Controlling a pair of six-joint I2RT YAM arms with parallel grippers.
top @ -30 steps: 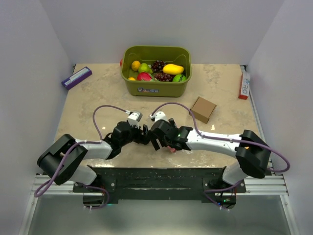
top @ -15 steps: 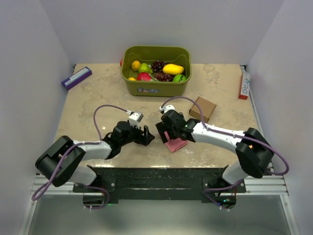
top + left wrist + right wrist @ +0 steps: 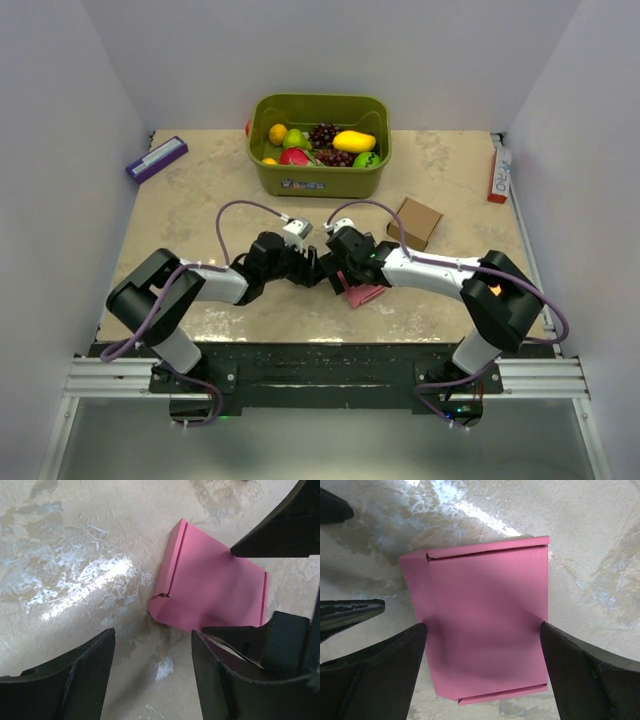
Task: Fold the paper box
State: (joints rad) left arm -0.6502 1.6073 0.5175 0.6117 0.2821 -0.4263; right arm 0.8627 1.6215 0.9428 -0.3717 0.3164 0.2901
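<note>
The paper box (image 3: 364,294) is a flat pink card piece lying on the marble table, right of centre near the front. It shows in the left wrist view (image 3: 210,587) and the right wrist view (image 3: 485,615). My right gripper (image 3: 345,272) is open and low over it; in the right wrist view its two fingers stand at the box's left and right edges (image 3: 482,627). My left gripper (image 3: 318,268) is open and empty, just left of the box, with bare table between its fingers (image 3: 152,675). The two grippers are nearly touching.
A green bin (image 3: 320,182) full of toy fruit stands at the back centre. A small brown cardboard box (image 3: 415,222) lies right of the grippers. A purple box (image 3: 156,158) lies at the back left, a red and white pack (image 3: 498,172) at the right edge.
My left gripper has moved right, up to the pink box. My right gripper drew back off the box, then settled over it with its fingers at the edges.
</note>
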